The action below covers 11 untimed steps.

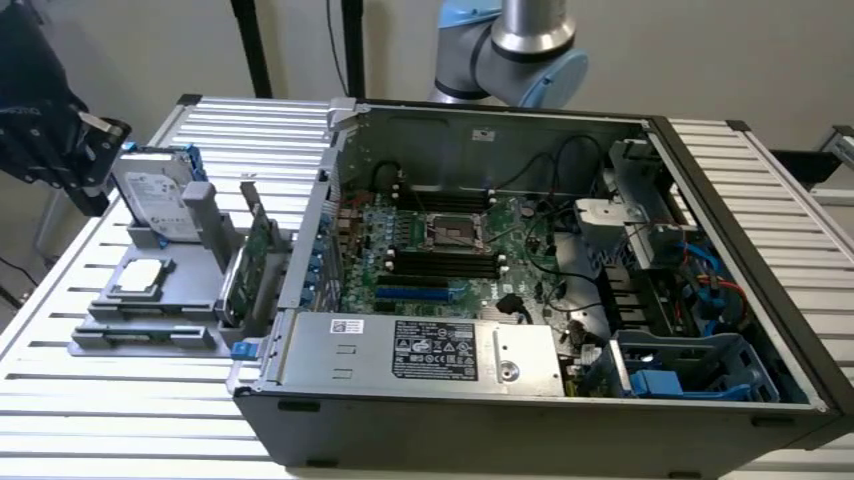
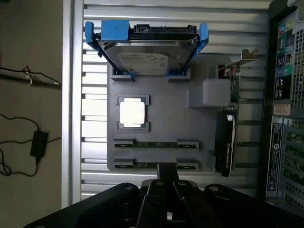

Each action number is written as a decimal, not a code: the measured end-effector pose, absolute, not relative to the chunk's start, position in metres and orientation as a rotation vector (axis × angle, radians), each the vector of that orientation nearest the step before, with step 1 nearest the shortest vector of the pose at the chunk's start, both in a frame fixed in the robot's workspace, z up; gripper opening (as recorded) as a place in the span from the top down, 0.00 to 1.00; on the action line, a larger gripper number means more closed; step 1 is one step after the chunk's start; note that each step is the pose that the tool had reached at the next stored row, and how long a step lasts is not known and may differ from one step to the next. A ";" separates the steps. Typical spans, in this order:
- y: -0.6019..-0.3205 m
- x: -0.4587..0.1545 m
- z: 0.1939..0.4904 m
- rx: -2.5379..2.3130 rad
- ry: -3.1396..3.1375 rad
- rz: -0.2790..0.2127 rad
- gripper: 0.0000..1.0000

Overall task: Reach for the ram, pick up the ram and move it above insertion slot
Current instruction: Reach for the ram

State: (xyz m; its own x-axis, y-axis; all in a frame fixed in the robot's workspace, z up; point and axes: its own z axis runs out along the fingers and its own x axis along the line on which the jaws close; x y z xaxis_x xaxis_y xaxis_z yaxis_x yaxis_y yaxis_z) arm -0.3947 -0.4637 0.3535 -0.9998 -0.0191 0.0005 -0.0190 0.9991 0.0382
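1. Just ahead of the tip of the black metal gripper [image 2: 167, 172] lies the ram [image 2: 156, 144], a long, thin green circuit-board stick with small dark chips.
2. The ram stands on its thin edge, held at each end by small grey clips [image 2: 124, 143] on a flat grey plastic holder tray [image 2: 166, 107].
3. The gripper is near the ram but apart from it, not touching it.
4. The gripper is pressed together.
5. Between the gripper and the ram is a nearer row of clips [image 2: 188, 166]. The gripper's tip covers the middle of that row, so I cannot tell what sits in it.
6. A little farther from the gripper than the ram, a small square silver chip [image 2: 132, 113] sits in its own pocket on the tray.
7. Farthest from the gripper, at the tray's far end, a silver hard drive in a blue plastic frame [image 2: 149, 54] leans at a tilt.
8. Off to one side of the gripper, a tall green expansion card with a black cover [image 2: 225, 142] stands upright on the tray's edge.
9. Past the card on that same side is a big grey metal computer case [image 1: 534, 440], open on top.
10. Inside the case lies a green motherboard [image 1: 514, 225] with long black slots [image 1: 447, 262].
11. Tray and case both rest on a silver slatted metal table [image 1: 160, 420].
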 end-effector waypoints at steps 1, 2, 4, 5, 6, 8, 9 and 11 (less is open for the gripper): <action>-0.466 -0.394 0.354 0.030 -3.140 -0.060 0.89; -0.468 -0.393 0.354 0.030 -3.140 -0.060 0.89; -0.471 -0.393 0.354 0.030 -3.140 -0.060 0.89; -0.471 -0.393 0.354 0.030 -3.140 -0.060 0.89; -0.471 -0.393 0.354 0.030 -3.140 -0.061 0.89; -0.471 -0.393 0.354 0.030 -3.140 -0.061 0.89; -0.471 -0.393 0.354 0.030 -3.140 -0.061 0.89; -0.471 -0.393 0.354 0.030 -3.140 -0.061 0.89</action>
State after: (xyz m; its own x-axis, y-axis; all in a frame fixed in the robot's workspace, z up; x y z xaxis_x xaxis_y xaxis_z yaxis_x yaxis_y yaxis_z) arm -0.3928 -0.4709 0.3535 -0.9998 -0.0191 0.0005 -0.0191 0.9991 0.0389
